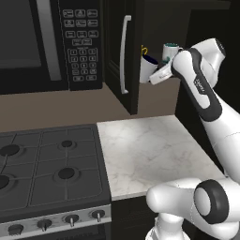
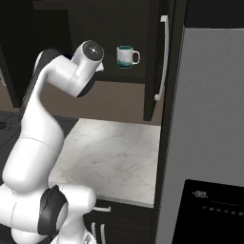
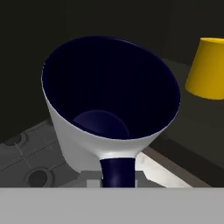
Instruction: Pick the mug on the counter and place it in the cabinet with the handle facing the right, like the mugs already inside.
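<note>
The mug [image 1: 148, 66] hangs tilted at the front of the open cabinet [image 1: 161, 26], with my gripper [image 1: 153, 73] shut on it. In the hand view the mug [image 3: 83, 140] shows its pale wall and navy inside, and its dark blue handle [image 3: 117, 170] runs down into my gripper [image 3: 117, 178]. Behind it in the cabinet stand a white mug with teal markings [image 1: 169, 49] [image 2: 126, 56] and a yellow mug [image 3: 209, 68], whose yellow handle [image 1: 144, 49] peeks over the held mug. The counter [image 1: 150, 150] [image 2: 114, 152] lies below. Whether the mug touches the shelf, I cannot tell.
The cabinet door [image 1: 117, 51] stands open to the left with its silver bar handle [image 1: 124, 54]. A black microwave [image 1: 47, 42] hangs left of it over a gas stove [image 1: 47, 168]. A grey fridge [image 2: 214, 119] walls off the right side.
</note>
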